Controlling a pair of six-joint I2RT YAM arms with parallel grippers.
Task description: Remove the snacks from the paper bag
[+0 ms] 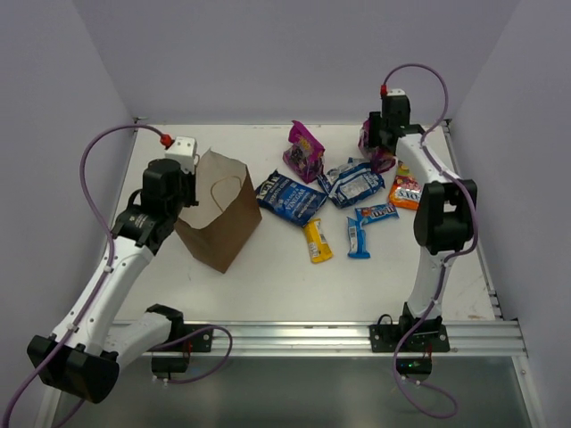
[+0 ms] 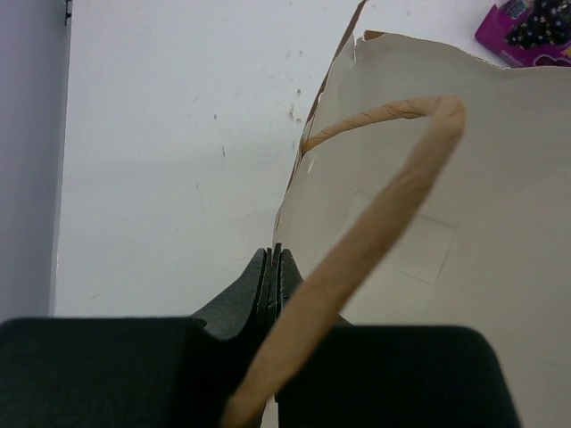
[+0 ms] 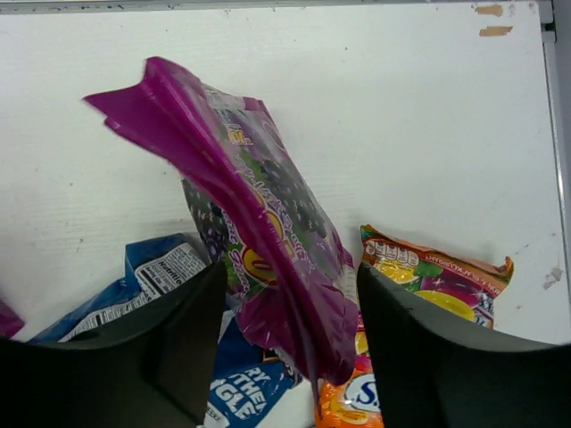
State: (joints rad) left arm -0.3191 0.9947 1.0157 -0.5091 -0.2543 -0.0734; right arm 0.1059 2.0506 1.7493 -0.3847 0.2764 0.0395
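The brown paper bag (image 1: 219,209) stands at the left of the table, mouth up. My left gripper (image 1: 187,189) is shut on its rim; in the left wrist view the gripper (image 2: 272,254) pinches the paper edge (image 2: 464,223), with a loop handle (image 2: 393,192) crossing in front. Snacks lie at centre and right: a magenta pouch (image 1: 305,150), dark blue bag (image 1: 290,198), blue-white packet (image 1: 355,183), yellow bar (image 1: 316,241), two blue bars (image 1: 359,237) and an orange-red packet (image 1: 406,189). My right gripper (image 1: 382,143) is open around a second magenta pouch (image 3: 259,214), fingers (image 3: 201,330) apart from it.
In the right wrist view the orange-red packet (image 3: 446,285) and blue-white packet (image 3: 161,276) lie under the magenta pouch. The table's raised right edge (image 1: 473,223) runs beside my right arm. Purple walls enclose the back and sides.
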